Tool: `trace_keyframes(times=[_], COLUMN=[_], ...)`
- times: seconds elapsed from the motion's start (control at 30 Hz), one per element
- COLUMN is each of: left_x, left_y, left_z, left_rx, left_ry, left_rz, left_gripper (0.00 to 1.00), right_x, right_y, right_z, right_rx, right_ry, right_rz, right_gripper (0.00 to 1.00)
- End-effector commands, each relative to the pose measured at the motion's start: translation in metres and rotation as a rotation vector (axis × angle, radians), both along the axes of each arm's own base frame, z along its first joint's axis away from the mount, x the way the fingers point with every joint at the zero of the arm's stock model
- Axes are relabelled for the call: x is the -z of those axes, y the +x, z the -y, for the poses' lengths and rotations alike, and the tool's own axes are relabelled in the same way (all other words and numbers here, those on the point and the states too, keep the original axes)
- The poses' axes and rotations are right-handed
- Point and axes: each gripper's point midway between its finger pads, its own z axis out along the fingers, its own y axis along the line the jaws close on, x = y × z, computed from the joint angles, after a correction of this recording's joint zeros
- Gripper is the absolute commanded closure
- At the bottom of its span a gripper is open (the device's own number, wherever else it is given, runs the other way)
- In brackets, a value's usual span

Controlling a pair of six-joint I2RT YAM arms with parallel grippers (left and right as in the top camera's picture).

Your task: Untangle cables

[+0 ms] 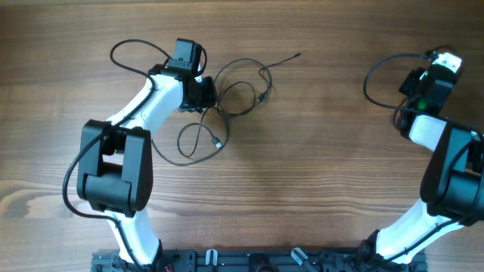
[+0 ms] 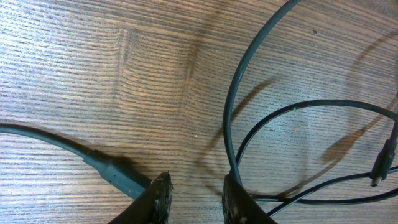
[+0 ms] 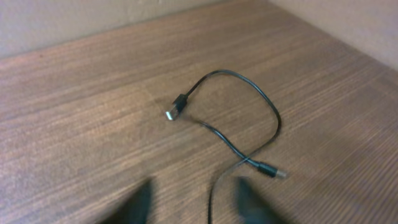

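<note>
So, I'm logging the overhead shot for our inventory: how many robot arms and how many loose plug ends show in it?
Robot arms: 2
Loose plug ends: 3
Total: 5

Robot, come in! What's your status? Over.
Left gripper amid tangled cables, grip unclear. Right gripper open over one separate cable. No obstacles seen.

No writing, label, brand or number can be read anywhere.
</note>
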Motion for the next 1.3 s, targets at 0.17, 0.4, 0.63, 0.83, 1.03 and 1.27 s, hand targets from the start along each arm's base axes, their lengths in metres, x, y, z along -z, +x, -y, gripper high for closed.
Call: trace_keyframes(times=[0.17, 0.4, 0.63, 0.83, 1.03, 1.27], left_x=[0.006, 0.005, 0.004, 0.0, -0.023, -0.039], left_y=[0.001, 0.006, 0.007, 0.01, 0.011, 0.003], left_z=[-0.002, -0.001, -0.001, -0.002, -0.002, -0.006], left_rx=[-0.01, -0.01, -0.009, -0.012, -0.006, -0.011], left_ry=[0.012, 0.007, 0.006, 0.001, -0.006, -0.007], left_rz=[-0.004, 0.017, 0.021, 0.037, 0.081, 0.083], left_gripper=[0.71, 0.7, 0.69, 0.75, 0.6, 0.49], right_x=[-0.055, -0.088, -0.034, -0.001, -0.005, -0.017], right_y=[0.003, 0.002, -0.048, -0.08, -0.083, -0.078], right_z=[-0.003, -0.081, -0.174, -0.229, -0.29, -0.347], right_rx=[0.006, -0.325, -0.521, -0.586, -0.745, -0.813], right_ry=[0.013, 0.318, 0.858, 0.912, 0.879, 0.887], right_rz=[0.112, 0.156, -0.123, -0.333, -0.379, -0.35], right_gripper=[0.0, 0.0, 0.0, 0.0, 0.0, 0.0])
